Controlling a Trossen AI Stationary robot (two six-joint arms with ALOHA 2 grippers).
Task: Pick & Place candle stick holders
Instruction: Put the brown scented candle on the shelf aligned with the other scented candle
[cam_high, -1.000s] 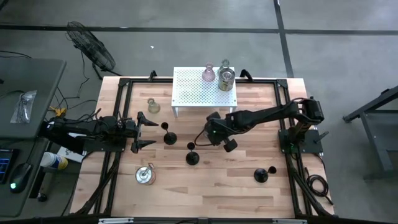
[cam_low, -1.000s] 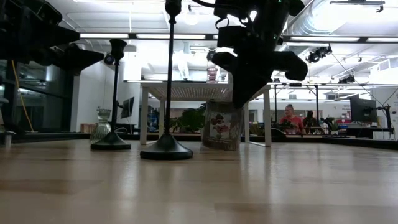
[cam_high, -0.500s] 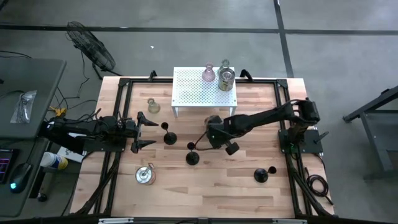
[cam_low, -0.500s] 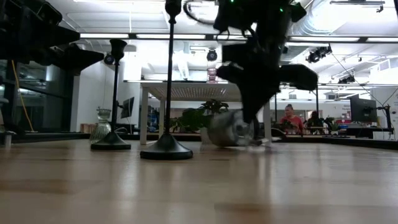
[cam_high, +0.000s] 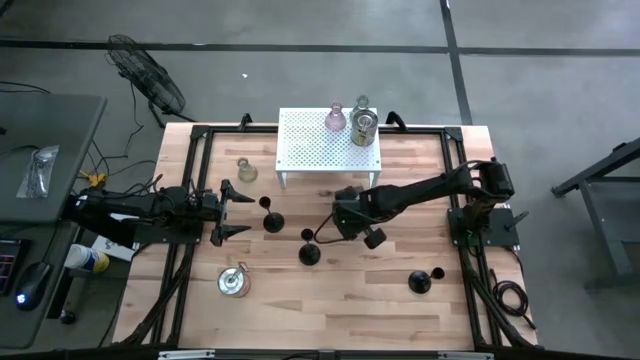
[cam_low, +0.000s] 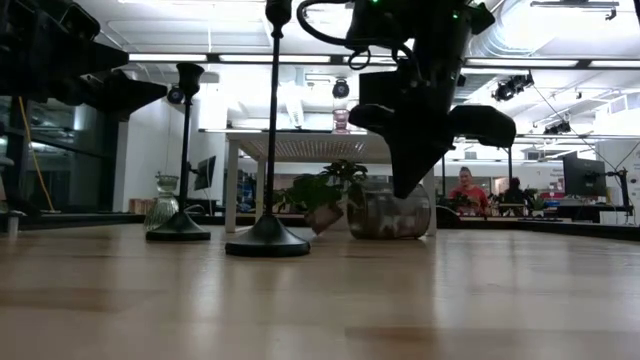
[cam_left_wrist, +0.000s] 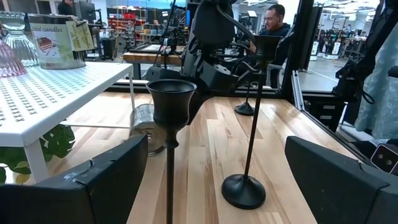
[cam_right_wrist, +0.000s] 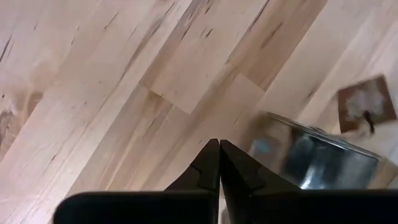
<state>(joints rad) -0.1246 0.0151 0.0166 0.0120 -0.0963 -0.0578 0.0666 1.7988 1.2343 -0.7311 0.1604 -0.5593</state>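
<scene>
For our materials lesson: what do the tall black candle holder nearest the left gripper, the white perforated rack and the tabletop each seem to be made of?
Tall black candle holder: probably metal with a matte black coat; thin stem, dull sheen on the cup.
White perforated rack: apparently sheet metal painted white; thin flat top with regular punched holes.
Tabletop: wood, lightly finished; jointed pale planks with visible grain.

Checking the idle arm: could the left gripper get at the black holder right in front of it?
Probably yes: the left gripper is open, and the black holder stands upright just ahead of its fingers with nothing between them.
</scene>
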